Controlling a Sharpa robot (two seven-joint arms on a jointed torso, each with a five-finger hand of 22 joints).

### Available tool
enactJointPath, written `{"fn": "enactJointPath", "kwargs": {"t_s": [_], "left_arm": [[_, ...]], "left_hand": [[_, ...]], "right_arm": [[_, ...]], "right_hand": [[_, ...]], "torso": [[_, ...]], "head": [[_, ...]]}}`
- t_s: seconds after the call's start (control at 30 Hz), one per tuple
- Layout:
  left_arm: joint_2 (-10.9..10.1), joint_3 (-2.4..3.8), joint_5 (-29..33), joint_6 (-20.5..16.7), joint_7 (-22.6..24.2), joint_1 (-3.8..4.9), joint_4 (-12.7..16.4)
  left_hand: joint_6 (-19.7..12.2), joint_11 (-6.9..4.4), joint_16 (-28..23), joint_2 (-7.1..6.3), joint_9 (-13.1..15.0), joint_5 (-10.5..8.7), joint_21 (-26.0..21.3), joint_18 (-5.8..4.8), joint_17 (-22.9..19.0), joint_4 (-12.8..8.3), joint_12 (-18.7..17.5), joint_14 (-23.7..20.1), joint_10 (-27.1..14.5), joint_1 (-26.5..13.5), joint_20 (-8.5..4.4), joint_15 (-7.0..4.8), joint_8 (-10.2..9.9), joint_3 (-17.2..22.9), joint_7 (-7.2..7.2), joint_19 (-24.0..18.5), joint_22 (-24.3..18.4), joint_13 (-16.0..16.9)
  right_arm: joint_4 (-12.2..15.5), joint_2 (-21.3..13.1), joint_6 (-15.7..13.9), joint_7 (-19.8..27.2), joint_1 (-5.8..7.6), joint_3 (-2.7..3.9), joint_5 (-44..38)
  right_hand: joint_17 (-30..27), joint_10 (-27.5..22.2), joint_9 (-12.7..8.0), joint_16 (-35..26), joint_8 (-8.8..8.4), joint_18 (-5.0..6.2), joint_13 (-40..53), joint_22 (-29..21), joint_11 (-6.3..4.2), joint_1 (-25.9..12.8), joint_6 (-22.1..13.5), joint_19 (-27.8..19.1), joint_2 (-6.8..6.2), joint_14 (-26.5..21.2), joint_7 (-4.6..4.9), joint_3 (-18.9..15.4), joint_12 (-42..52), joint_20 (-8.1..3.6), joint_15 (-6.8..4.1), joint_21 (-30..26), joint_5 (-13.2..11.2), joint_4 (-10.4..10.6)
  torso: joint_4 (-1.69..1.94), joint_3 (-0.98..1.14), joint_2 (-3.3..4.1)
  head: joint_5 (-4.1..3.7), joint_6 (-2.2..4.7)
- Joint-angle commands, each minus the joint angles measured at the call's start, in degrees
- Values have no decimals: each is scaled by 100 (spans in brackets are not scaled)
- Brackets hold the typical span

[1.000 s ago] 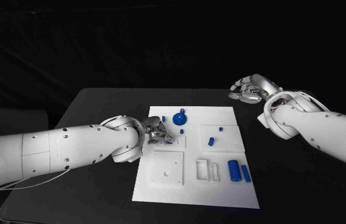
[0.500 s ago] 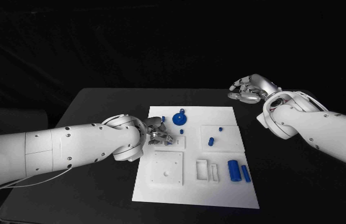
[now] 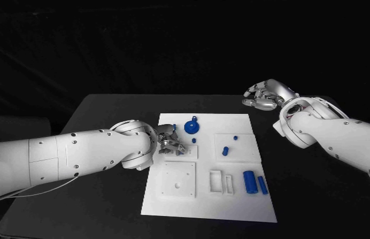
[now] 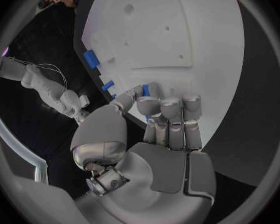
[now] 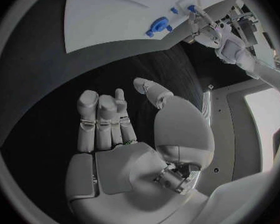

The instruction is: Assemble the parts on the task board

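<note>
The white task board [image 3: 231, 207] lies in the middle of the black table. My left hand [image 3: 171, 143] hovers over the board's left side, over a small oblong white block [image 3: 188, 152]. In the left wrist view this hand [image 4: 165, 129] has its fingers curled and pinches a small blue part [image 4: 145, 89] between thumb and finger. My right hand [image 3: 266, 95] hangs raised beyond the table's back right, fingers curled in on nothing [image 5: 115, 129]. A round blue part with a handle [image 3: 193, 125] lies near the board's far edge.
On the board lie small blue pegs [image 3: 194, 140] [image 3: 235, 138] [image 3: 225, 151], a thick blue cylinder [image 3: 249, 181] and a slim blue pin [image 3: 263, 184]. A square white plate with a hole [image 3: 179, 179] and a slotted white block [image 3: 221, 181] stand nearer me.
My left hand has shifted slightly over the small oblong block, still pinching the blue part. The right hand has hardly moved.
</note>
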Motion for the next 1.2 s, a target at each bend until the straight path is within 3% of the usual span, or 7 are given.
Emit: {"fn": "enactJointPath", "kwargs": {"t_s": [0.03, 0.17, 0.37, 0.5, 0.67, 0.73, 1.2], "left_arm": [[23, -19, -20, 149, -93, -24, -17], [22, -10, 0, 130, -89, -17, -15], [21, 7, 75, 55, -59, 17, -34], [39, 66, 126, 42, -56, 18, -71], [51, 72, 148, 51, -60, 18, -95], [52, 72, 152, 65, -60, 19, -106], [70, 72, 231, 240, -61, 19, -151]], "left_hand": [[831, -173, 17, 84, 6, -43, 33, 93, -8, -180, 24, -10, -228, 20, -710, -48, -27, 159, -523, -38, -9, -9], [828, -172, 17, 84, 10, -76, 37, 93, -15, -172, 24, -13, -229, 2, -709, -50, -31, 156, -522, -40, -16, -18], [791, -151, 1, 27, 28, -593, 61, 107, -74, -92, 12, -45, -239, -50, -714, -74, -77, 167, -503, -65, -73, -88], [767, -135, -17, -54, 28, -761, 63, 108, -105, -33, -6, -71, -251, -64, -715, -83, -114, 169, -487, -86, -101, -120], [751, -118, -35, -191, 28, -897, 65, 105, -142, 131, -32, -97, -255, -135, -716, -86, -159, 154, -472, -113, -139, -157], [745, -114, -40, -326, 31, -1149, 66, 108, -162, 245, -48, -109, -256, -161, -720, -86, -184, 153, -468, -127, -163, -179], [742, -106, -35, -492, 52, -1192, 94, 117, -199, 319, -66, -127, -251, -40, -731, -92, -225, 182, -460, -155, -205, -211]], "right_arm": [[0, 7, 81, 28, 4, 2, -16], [-3, 8, 82, 29, 3, 2, -13], [-8, 11, 83, 32, 3, 2, -8], [-12, 11, 82, 32, 3, 2, -7], [-8, 11, 85, 32, 3, 2, -5], [-8, 11, 83, 33, 3, 2, -5], [-15, 9, 103, 33, 3, 2, 13]], "right_hand": [[-5, -19, -7, -9, -13, 485, -8, 66, 23, 37, 24, 9, 38, -27, 60, -25, 21, -6, 27, -21, 43, -8], [-5, -19, -8, -8, -12, 485, -9, 66, 23, 36, 25, 10, 40, -27, 60, -26, 22, -6, 27, -22, 56, -9], [-6, -19, -9, -8, -12, 485, -10, 67, 23, 33, 25, 10, 42, -27, 60, -27, 24, -5, 27, -23, 74, -9], [-6, -19, -10, -8, -12, 485, -11, 67, 23, 32, 25, 10, 41, -27, 60, -28, 24, -5, 27, -23, 80, -9], [-6, -19, -11, -8, -12, 485, -11, 68, 23, 28, 25, 10, 40, -27, 60, -31, 25, -4, 28, -23, 85, -8], [-6, -20, -11, -8, -12, 485, -11, 68, 23, 26, 25, 10, 39, -27, 60, -32, 25, -4, 28, -23, 86, -8], [-7, -20, -13, -7, -12, 485, -13, 69, 24, 18, 24, 11, 38, -27, 61, -39, 26, -3, 28, -23, 91, -7]], "torso": [[3, 0, -1], [4, -3, -1], [0, -3, -3], [4, -3, -2], [7, -3, -2], [6, -1, -3], [4, 2, -4]], "head": [[-3, 7], [-3, 13], [-6, 29], [-12, 33], [-10, 35], [-10, 39], [-5, 34]]}}
